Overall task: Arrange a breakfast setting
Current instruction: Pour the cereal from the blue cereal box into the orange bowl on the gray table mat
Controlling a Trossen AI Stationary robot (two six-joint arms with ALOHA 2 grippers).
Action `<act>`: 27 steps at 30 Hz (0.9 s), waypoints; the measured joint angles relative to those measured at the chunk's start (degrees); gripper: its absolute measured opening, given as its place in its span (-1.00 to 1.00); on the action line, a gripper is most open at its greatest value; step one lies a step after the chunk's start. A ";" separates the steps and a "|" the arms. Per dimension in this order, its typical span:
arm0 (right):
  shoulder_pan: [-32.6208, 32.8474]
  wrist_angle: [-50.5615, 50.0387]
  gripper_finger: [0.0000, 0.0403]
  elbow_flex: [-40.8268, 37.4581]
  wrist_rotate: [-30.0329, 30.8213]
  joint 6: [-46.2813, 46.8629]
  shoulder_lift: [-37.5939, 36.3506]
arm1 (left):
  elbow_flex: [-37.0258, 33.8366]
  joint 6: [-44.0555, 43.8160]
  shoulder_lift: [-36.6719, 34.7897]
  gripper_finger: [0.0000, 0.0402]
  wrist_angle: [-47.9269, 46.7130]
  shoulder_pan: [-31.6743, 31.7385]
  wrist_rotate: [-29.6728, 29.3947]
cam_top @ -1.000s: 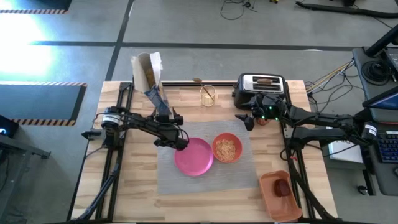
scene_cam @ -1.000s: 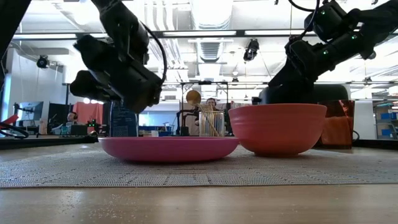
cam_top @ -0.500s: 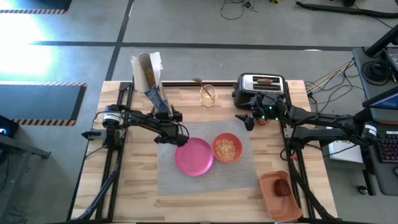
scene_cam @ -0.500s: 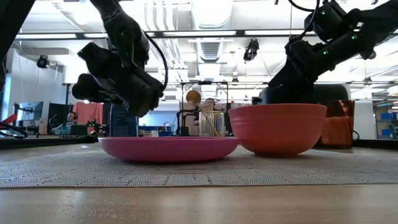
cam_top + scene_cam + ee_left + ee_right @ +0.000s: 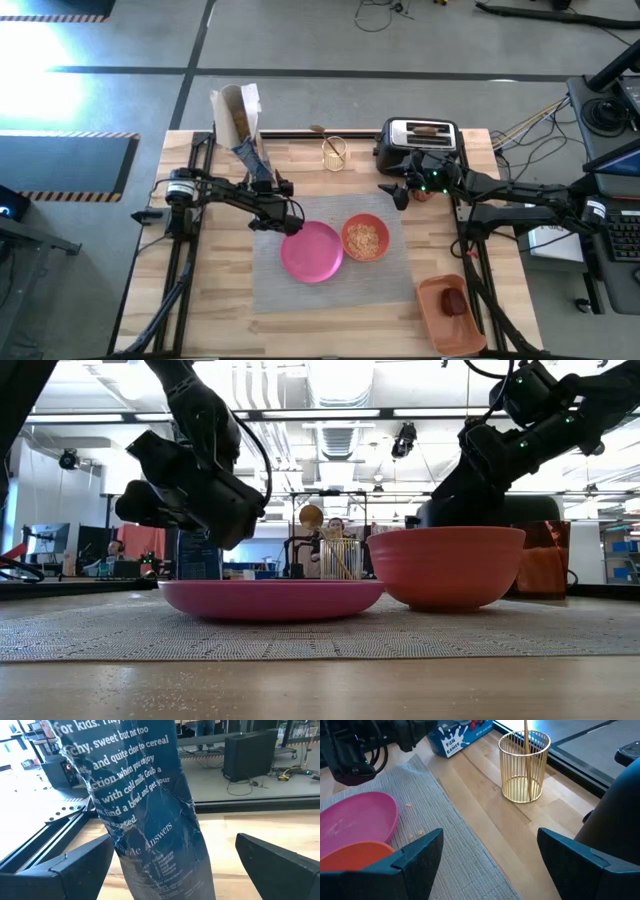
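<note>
A grey placemat [image 5: 330, 285] lies mid-table. On it rest a pink plate [image 5: 312, 251] and an orange bowl [image 5: 365, 238] holding cereal. A crumpled blue cereal box [image 5: 150, 810] stands on the table at the far left. My left gripper [image 5: 268, 192] is open and faces the box, one finger [image 5: 75, 870] on either side of its lower part. My right gripper [image 5: 395, 192] hangs open above the placemat's far right corner with nothing between its fingers. A thin wooden utensil [image 5: 525, 750] stands in a gold wire holder [image 5: 525, 767]. A brown toast slice [image 5: 425, 128] sits in the toaster [image 5: 420, 142]. A red apple [image 5: 453, 301] lies in the orange tray [image 5: 440, 325]. My left gripper has its fingers level on either side of the cereal box's lower part [image 5: 155, 870], coming from the table's near side. One finger stands clearly apart from the box. Whether the other touches it, I cannot tell. The box stands upright on the table.
The toaster and the wire holder stand along the far edge. The orange tray sits at the near right corner. A few cereal crumbs [image 5: 415, 834] lie on the placemat. Bare wood shows at the near left.
</note>
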 joint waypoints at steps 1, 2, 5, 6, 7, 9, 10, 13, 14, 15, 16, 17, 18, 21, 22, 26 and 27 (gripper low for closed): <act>0.00 -0.02 0.54 0.00 0.01 0.00 0.00 | -0.09 0.01 0.00 0.98 0.39 0.22 -0.05; 0.00 -0.02 0.54 0.00 0.00 0.00 0.00 | -0.30 0.01 0.00 0.98 1.02 0.50 -0.26; 0.00 -0.01 0.54 0.00 0.02 0.00 0.00 | -1.68 -0.09 0.00 0.95 3.36 1.12 -1.23; 0.00 0.00 0.54 0.00 0.00 0.00 0.00 | -2.29 -0.78 0.00 0.94 4.26 1.22 -1.42; 0.00 -0.01 0.54 0.00 0.00 0.00 0.00 | -2.94 -1.81 0.00 0.93 5.09 1.31 -1.69; 0.00 0.00 0.54 0.00 0.02 0.00 0.00 | -4.12 -2.45 0.02 0.90 7.26 1.63 -2.39; 0.00 -0.02 0.54 0.00 0.01 0.00 0.00 | -4.54 -2.41 0.02 0.88 8.24 1.81 -2.54; 0.00 0.00 0.54 0.00 0.00 0.00 0.00 | -5.40 -2.35 0.02 0.82 9.15 2.18 -2.75; 0.00 -0.01 0.54 0.00 0.02 0.00 0.00 | -5.61 -2.30 0.02 0.80 9.50 2.25 -2.88; 0.00 0.00 0.54 0.00 0.01 0.00 0.00 | -5.89 -2.01 0.02 0.78 9.93 2.27 -2.95; 0.00 -0.02 0.54 0.00 0.02 0.00 0.00 | -6.11 -1.84 0.02 0.76 10.39 2.29 -2.93; 0.00 -0.02 0.54 0.00 0.01 0.00 0.02 | -6.26 -1.83 0.02 0.73 10.56 2.36 -2.98; 0.00 -0.02 0.54 0.00 0.01 0.00 0.01 | -6.40 -1.79 0.02 0.71 10.94 2.38 -3.08; 0.00 -0.02 0.54 0.00 0.01 0.00 0.00 | -6.70 -1.68 0.02 0.62 11.79 2.38 -3.29; 0.00 -0.01 0.54 0.00 0.02 0.00 0.01 | -6.71 -1.68 0.02 0.59 11.86 2.38 -3.28; 0.00 0.00 0.54 0.00 0.02 0.00 0.00 | -6.60 -0.27 0.02 0.47 12.92 2.38 -3.91; 0.00 -0.02 0.54 0.00 0.00 0.00 0.00 | -6.60 0.59 0.02 0.43 13.59 2.40 -4.19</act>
